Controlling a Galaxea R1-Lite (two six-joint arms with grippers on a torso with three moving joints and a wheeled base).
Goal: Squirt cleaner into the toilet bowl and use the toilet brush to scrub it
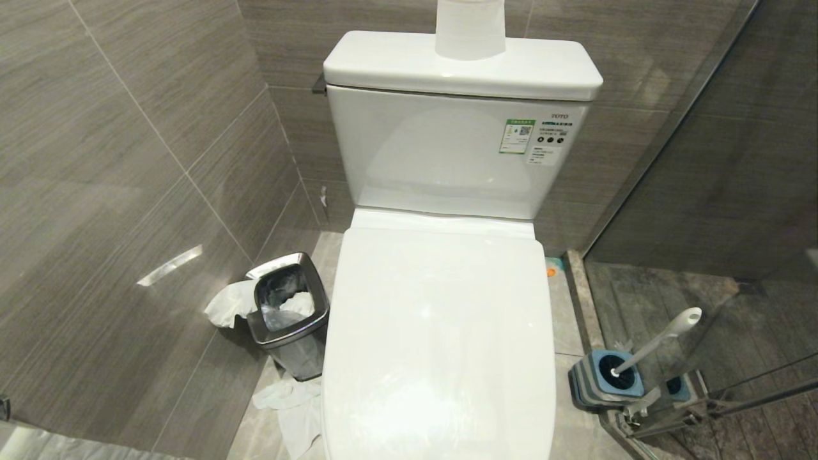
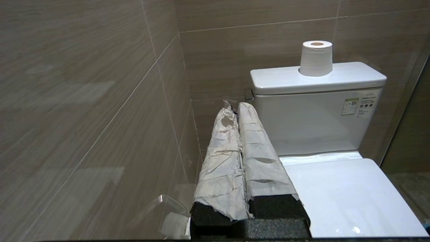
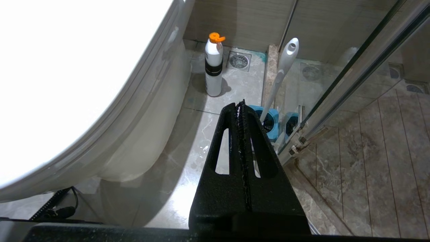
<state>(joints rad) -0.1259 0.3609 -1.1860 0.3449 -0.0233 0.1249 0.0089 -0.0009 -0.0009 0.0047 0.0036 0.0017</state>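
Left gripper [image 2: 237, 109], paper-wrapped fingers pressed together and holding nothing, is hovering beside the toilet's closed lid [image 1: 441, 332]. Lid-lifting step is pending. Cleaner [image 3: 213, 65] is standing on the floor beside the toilet base; toilet brush [image 1: 658, 342] is sitting in its holder [image 1: 604, 380]. Right gripper [image 3: 240, 104], fingers together, is parked.

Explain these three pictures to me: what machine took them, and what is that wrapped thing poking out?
A two-armed robot took them. One camera sits on its head, facing a toilet with its lid closed. The other two ride on its wrists. The wrapped thing is the left end effector, its fingers covered in paper, shut and empty, near the tank. The black wedge is the right end effector, also shut and empty, low beside the toilet. On the floor stand the cleaner and the toilet brush in its holder. A paper roll stands on the tank.
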